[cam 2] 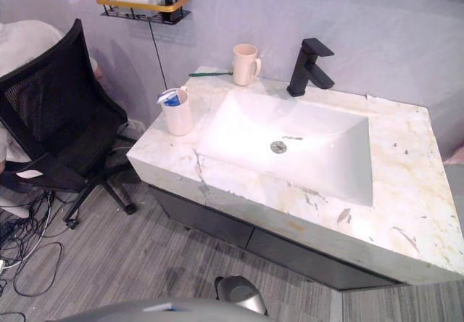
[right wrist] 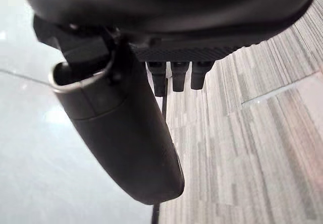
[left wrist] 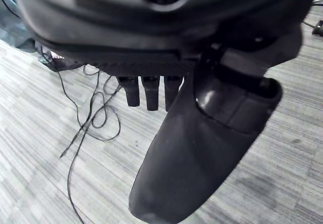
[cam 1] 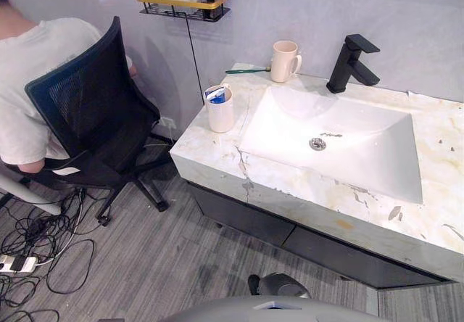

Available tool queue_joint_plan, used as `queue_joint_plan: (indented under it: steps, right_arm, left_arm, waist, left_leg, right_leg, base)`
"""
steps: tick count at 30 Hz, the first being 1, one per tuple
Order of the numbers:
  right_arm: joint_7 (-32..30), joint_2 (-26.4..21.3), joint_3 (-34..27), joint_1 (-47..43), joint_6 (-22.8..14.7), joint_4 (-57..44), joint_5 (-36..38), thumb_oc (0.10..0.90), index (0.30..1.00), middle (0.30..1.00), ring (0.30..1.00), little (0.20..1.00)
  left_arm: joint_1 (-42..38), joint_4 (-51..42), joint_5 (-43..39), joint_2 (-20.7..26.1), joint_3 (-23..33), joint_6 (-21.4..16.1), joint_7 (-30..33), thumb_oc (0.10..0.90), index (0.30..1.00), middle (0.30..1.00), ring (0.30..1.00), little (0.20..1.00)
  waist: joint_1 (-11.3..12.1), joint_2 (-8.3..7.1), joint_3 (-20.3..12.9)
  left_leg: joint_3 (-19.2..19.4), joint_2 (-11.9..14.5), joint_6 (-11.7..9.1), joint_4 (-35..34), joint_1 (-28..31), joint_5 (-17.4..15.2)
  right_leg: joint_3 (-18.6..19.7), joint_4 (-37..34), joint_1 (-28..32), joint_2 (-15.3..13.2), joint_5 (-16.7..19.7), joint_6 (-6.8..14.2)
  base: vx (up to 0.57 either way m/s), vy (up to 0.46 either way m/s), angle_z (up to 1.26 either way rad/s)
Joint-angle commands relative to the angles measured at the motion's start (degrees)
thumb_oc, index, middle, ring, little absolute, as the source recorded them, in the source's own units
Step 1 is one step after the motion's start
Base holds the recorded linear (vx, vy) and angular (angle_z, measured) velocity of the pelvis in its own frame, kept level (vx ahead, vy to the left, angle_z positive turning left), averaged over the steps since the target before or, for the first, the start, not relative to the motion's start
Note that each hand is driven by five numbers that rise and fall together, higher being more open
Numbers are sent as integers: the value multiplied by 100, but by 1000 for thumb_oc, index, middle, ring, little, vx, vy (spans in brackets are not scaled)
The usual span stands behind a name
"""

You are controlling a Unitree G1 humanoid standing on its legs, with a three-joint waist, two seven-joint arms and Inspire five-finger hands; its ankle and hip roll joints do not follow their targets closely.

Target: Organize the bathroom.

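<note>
Two cups (cam 1: 220,109) (cam 1: 285,61) on the desk (cam 1: 217,155), toothbrush (cam 1: 246,69) beside the far one. We see left robot hand (left wrist: 202,148) and right robot hand (right wrist: 126,133) empty, fingers relaxed.

Left hand (left wrist: 202,133): dark, glossy, bulky thumb, short blunt fingers (left wrist: 146,90) in a row. Right hand (right wrist: 121,128) matches, dark, smooth rounded thumb.
</note>
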Motion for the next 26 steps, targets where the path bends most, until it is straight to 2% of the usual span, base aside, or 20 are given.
queue_joint_plan:
  steps: [1,2,3,5,6,7,8,9,10,12,16,17,19,20,21,22,24,26]
  right_arm:
    - [515,-306,327,119,-413,-37,-121,800,900,900,900,900]
    - [734,-173,512,101,-337,72,-72,800,900,900,900,900]
    - [1057,62,893,35,-99,195,-204,800,900,900,900,900]
    - [1432,299,1442,-35,-26,268,-556,800,900,900,900,900]
    - [1619,532,1888,-100,92,234,-863,800,900,900,900,900]
    - [1780,751,2465,-223,366,105,-952,800,900,900,900,900]
    - [1811,769,2514,-237,417,103,-965,800,900,900,900,900]
    - [2089,905,2824,-283,726,156,-1167,800,900,900,900,900]
    - [2319,957,2997,-316,846,186,-1527,800,900,900,900,900]
    - [2632,1094,3629,-387,1032,169,-1815,800,900,900,900,900]
    - [3219,1277,4477,-547,1327,79,-2304,800,900,900,900,900]
    - [3690,1351,4739,-601,1613,99,-2575,800,900,900,900,900]
    - [3689,1375,4796,-620,1584,125,-2621,800,900,900,900,900]
    - [4334,1436,5046,-670,1955,255,-2819,800,900,900,900,900]
    - [4334,1436,5046,-670,1955,255,-2819,800,900,900,900,900]
    - [4626,1511,5215,-720,2069,424,-3138,800,900,900,900,900]
    - [4717,1533,5275,-730,2097,477,-3238,800,900,900,900,900]
    - [4897,1571,5487,-790,2098,585,-3649,800,900,900,900,900]
  left_arm:
    - [-213,323,44,302,96,11,49,800,900,900,900,900]
    - [-256,300,31,279,72,39,37,800,900,900,900,900]
    - [-315,231,-23,239,37,50,-140,800,900,900,900,900]
    - [-364,125,8,175,13,32,-336,800,900,900,900,900]
    - [-401,43,-124,80,-41,37,-334,800,900,900,900,900]
    - [-427,-73,-228,-31,-148,55,-217,800,900,900,900,900]
    - [-432,-80,-246,-33,-153,56,-206,800,900,900,900,900]
    - [-485,-161,-329,-131,-228,102,-114,800,900,900,900,900]
    - [-519,-219,-325,-186,-244,119,-92,800,900,900,900,900]
    - [-555,-317,-461,-263,-334,151,-8,800,900,900,900,900]
    - [-586,-439,-535,-353,-486,96,113,800,900,900,900,900]
    - [-598,-471,-546,-417,-551,39,169,800,900,900,900,900]
    - [-601,-480,-560,-432,-573,26,191,800,900,900,900,900]
    - [-629,-512,-543,-481,-642,-6,237,800,900,900,900,900]
    - [-629,-512,-543,-481,-642,-6,237,800,900,900,900,900]
    - [-637,-540,-498,-518,-714,-15,282,800,900,900,900,900]
    - [-641,-541,-453,-537,-719,-25,289,800,900,900,900,900]
    - [-624,-562,-316,-573,-771,2,340,800,900,900,900,900]
  waist:
    - [-22,-302,-31]
    - [-22,-294,-23]
    - [-21,-289,0]
    - [-5,-289,27]
    - [18,-295,34]
    - [54,-307,54]
    - [59,-317,42]
    - [80,-319,43]
    - [95,-312,67]
    - [141,-317,85]
    - [254,-348,75]
    - [295,-346,101]
    - [308,-346,111]
    - [367,-348,130]
    - [367,-348,130]
    - [434,-350,147]
    - [463,-348,151]
    - [548,-344,171]
  left_leg:
    - [-263,244,-141,546,323,132]
    - [-267,239,-133,539,319,138]
    - [-280,222,-118,535,313,138]
    - [-295,206,-100,534,313,156]
    - [-315,189,-94,556,298,147]
    - [-348,184,-89,568,279,186]
    - [-344,180,-94,555,259,223]
    - [-364,179,-86,551,250,211]
    - [-384,186,-73,562,255,185]
    - [-398,182,-63,558,252,213]
    - [-443,160,-59,544,205,263]
    - [-473,158,-67,573,177,290]
    - [-480,160,-68,581,170,298]
    - [-511,165,-72,621,136,321]
    - [-511,165,-72,621,136,321]
    - [-518,180,-79,630,125,342]
    - [-525,184,-85,644,111,355]
    - [-536,204,-105,651,100,397]
  right_leg:
    - [516,-1277,621,-162,520,571]
    - [511,-1280,614,-165,528,568]
    - [515,-1290,609,-171,542,572]
    - [508,-1315,604,-173,575,560]
    - [512,-1333,601,-175,591,565]
    - [490,-1369,605,-180,625,554]
    - [497,-1372,577,-179,650,546]
    - [491,-1355,557,-173,650,549]
    - [460,-1356,582,-174,631,550]
    - [432,-1371,582,-173,647,536]
    - [352,-1355,525,-175,669,516]
    - [307,-1325,509,-169,652,503]
    - [291,-1320,509,-170,648,498]
    - [247,-1311,518,-169,637,488]
    - [247,-1311,518,-169,637,488]
    - [195,-1321,545,-172,625,467]
    - [176,-1319,554,-171,622,467]
    - [96,-1329,593,-172,610,455]
  base:
    - [-49,12,-3]
    - [-67,10,-4]
    - [-70,6,-3]
    - [-66,-3,-1]
    - [-77,-17,-2]
    - [-69,-25,-2]
    - [-72,-23,-2]
    - [-47,-10,-1]
    - [-45,-2,0]
    - [-38,-2,5]
    - [-56,-12,4]
    - [-49,3,4]
    - [-35,1,17]
    - [-32,-1,19]
    - [-48,1,16]
    - [-30,1,15]
    - [-23,2,15]
    - [-30,7,25]
